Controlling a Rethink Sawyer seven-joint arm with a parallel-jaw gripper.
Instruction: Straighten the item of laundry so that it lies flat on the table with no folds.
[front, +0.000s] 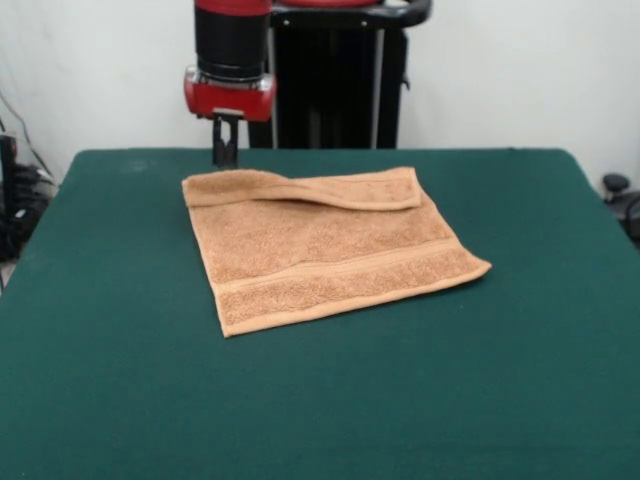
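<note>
Front view: orange-tan towel (325, 250) lies on the green table (120, 400), roughly mid-table. Its far edge is folded over toward the camera, forming a long narrow flap across the top; the rest lies flat, one woven band visible near the camera-side edge. Gripper (226, 152) hangs just beyond the towel's far left corner, tips well above the cloth. Jaws are closed.

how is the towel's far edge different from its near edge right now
The far edge of the towel is folded back over the cloth as a raised flap; the near edge lies flat on the table. The gripper stands by the far edge, well away from the near edge. Both edges show a hemmed border.
</note>
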